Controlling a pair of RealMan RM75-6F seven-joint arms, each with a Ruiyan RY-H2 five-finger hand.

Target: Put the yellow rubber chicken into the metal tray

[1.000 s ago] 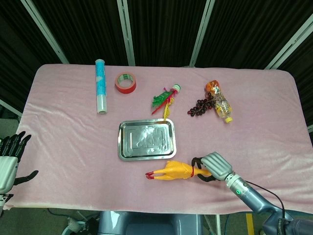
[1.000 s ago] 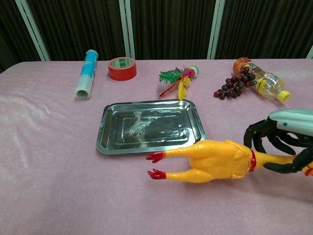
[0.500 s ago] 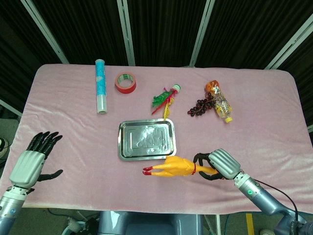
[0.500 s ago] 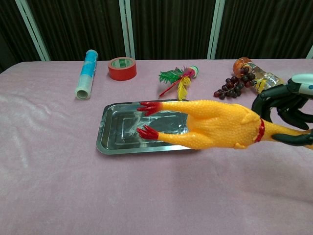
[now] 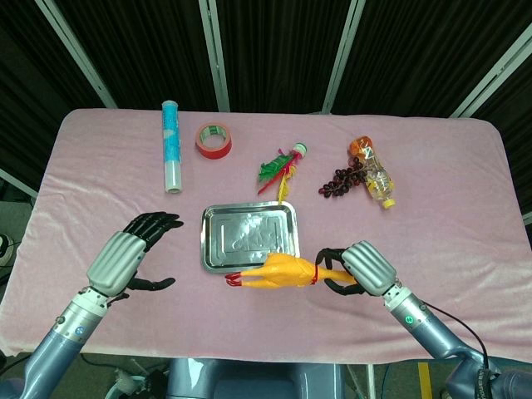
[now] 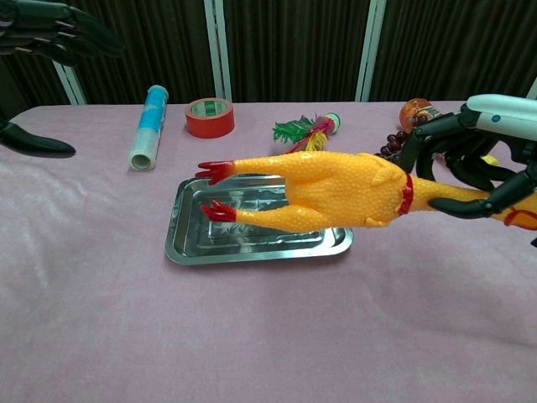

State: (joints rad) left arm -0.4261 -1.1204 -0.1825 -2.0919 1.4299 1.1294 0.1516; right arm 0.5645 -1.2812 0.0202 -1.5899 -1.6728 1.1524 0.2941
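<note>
I see my left hand [image 5: 125, 259] and right hand [image 5: 356, 270] with pale silver-grey backs and glossy black fingers; blue-grey metallic forearms; a thin black cable trailing off the right one

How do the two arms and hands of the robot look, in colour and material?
Both hands, the left hand and the right hand, have a pale grey, ribbed back plate and glossy black fingers. Each sits on a round blue-grey metallic forearm. A small green dot shows near the right wrist and a blue one near the left, and a thin black cable loops beside the right forearm.
</note>
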